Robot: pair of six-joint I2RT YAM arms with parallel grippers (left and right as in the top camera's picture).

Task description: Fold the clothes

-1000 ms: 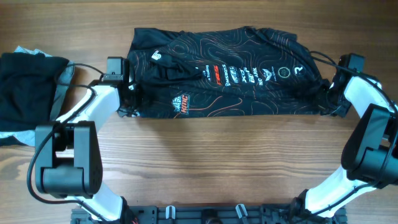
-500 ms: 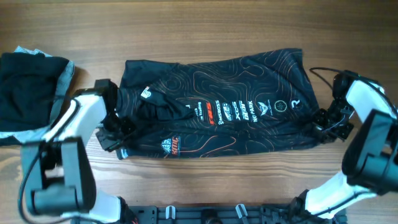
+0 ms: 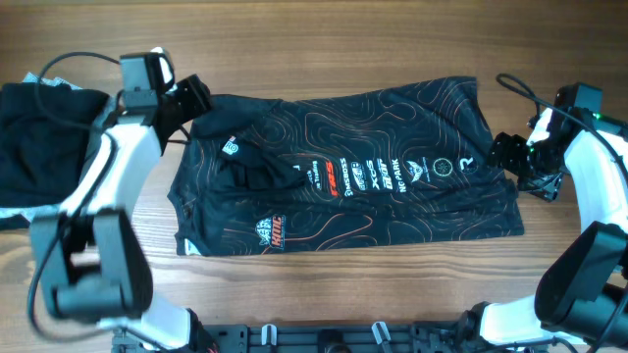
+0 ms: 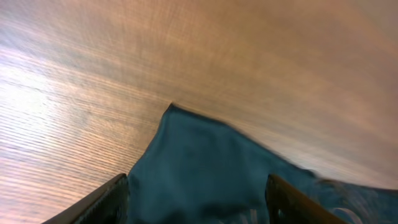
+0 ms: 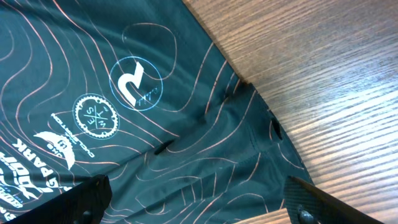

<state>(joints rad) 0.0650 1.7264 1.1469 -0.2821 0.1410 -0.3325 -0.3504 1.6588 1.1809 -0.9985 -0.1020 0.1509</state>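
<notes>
Black jersey (image 3: 343,186) lies spread on wooden table (image 3: 343,49).

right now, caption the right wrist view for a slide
Open right gripper over the contour-patterned black jersey spread on the wooden table

bare table (image 3: 324,39) across the whole top of the frame and in a band along the bottom middle, free for passing. centre covered by the spread jersey (image 3: 343,181), flat and low. far left taken up by a pile of dark clothes (image 3: 44,137), with the left arm (image 3: 108,186) slanting just beside it. right edge crowded by the right arm (image 3: 599,196) and a looping cable (image 3: 508,82). left gripper (image 3: 191,96) at the jersey's upper left corner, right gripper (image 3: 502,157) at its right edge, fingers of both spread apart.
</notes>
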